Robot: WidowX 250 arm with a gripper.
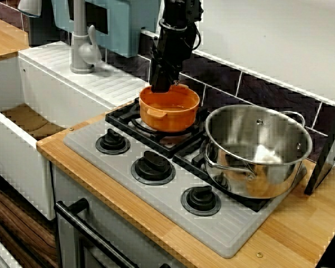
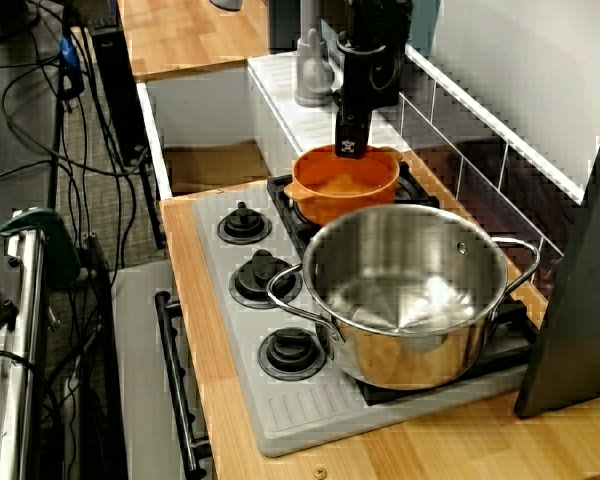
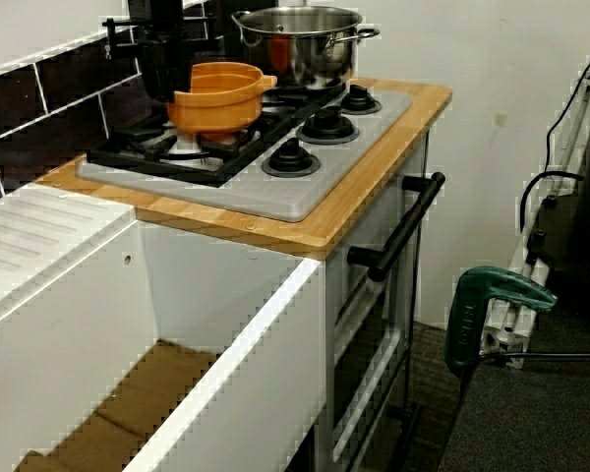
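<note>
Three knobs [image 1: 153, 166] come first, in a row along the near edge of the grey stove top [image 1: 229, 234], which lies on the wooden desk [image 1: 301, 223]. Behind them is the black grate [image 1: 173, 144].

Obs.: the orange pot [image 1: 168, 109] stands on the back left burner, one stub handle facing front. In the view from the front it looks seated on the grate. The view from the sink side cannot confirm that the base touches.

Obs.: the steel pot [image 1: 257, 151] sits on the right burner, just beside the orange pot and apart from it by a narrow gap. It is larger, with two loop handles.

Gripper [image 1: 161, 85]: it comes down from above onto the orange pot's back rim, wall side. The fingers [image 2: 351, 145] read as one dark block at the rim. You cannot tell whether they are spread, closed or clamped on the rim.

Judgement: the step in hand is contact at the rim. Any move from here calls for you to confirm the grip first, then mind the steel pot alongside.

Farther back: the dark tiled wall [image 1: 268, 89], the tap [image 1: 81, 50] and the white sink [image 1: 22, 162] to the left.
</note>
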